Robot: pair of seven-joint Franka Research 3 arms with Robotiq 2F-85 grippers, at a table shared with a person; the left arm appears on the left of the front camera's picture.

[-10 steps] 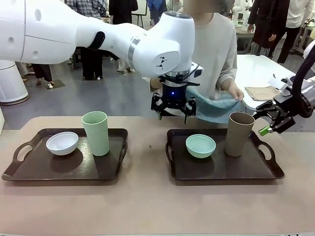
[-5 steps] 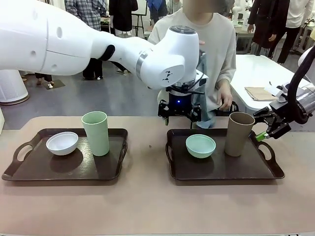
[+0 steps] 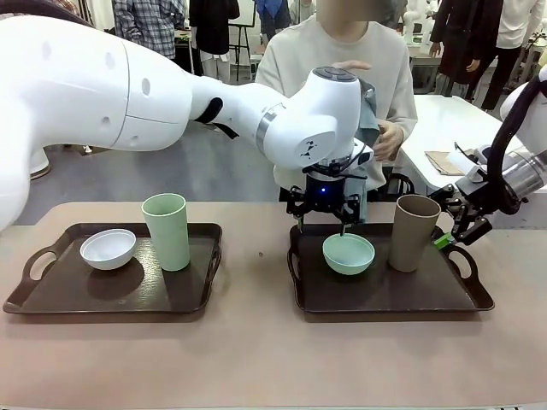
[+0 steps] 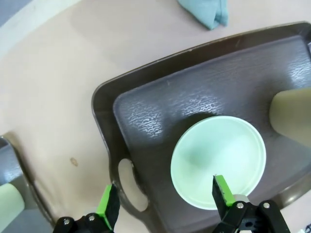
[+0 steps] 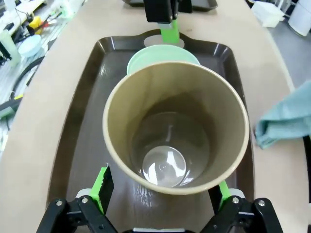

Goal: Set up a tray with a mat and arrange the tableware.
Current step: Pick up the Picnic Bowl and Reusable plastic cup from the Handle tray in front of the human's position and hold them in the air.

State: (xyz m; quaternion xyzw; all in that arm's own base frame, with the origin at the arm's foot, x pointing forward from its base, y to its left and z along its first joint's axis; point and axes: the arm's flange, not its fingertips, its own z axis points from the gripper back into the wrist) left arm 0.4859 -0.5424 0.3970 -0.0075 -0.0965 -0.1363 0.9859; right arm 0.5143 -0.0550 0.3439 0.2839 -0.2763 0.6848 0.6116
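Note:
On the right tray [image 3: 385,295] sit a mint-green bowl [image 3: 349,253] and a tan-brown tumbler [image 3: 415,232]. My left gripper [image 3: 323,220] hangs open just above the bowl's far rim. In the left wrist view one fingertip [image 4: 221,191] is over the bowl [image 4: 218,160] and the other over the table just outside the tray's handle. My right gripper [image 5: 163,189] is open, with its fingers just to the right of the tumbler [image 5: 175,126]. A person holds a teal cloth mat [image 3: 369,115] up behind the tray. The left tray [image 3: 111,295] carries a white bowl [image 3: 108,248] and a pale-green tumbler [image 3: 166,231].
The mat's lower end [image 5: 286,119] lies on the table just beyond the right tray. Bare tabletop runs between the two trays and along the near edge. A white side table with a folded brown cloth [image 3: 453,161] stands at the far right.
My left arm has swung right and dropped over the mint bowl. My right gripper has moved down, still open, towards the tan tumbler. The person has lifted the teal mat from the table edge.

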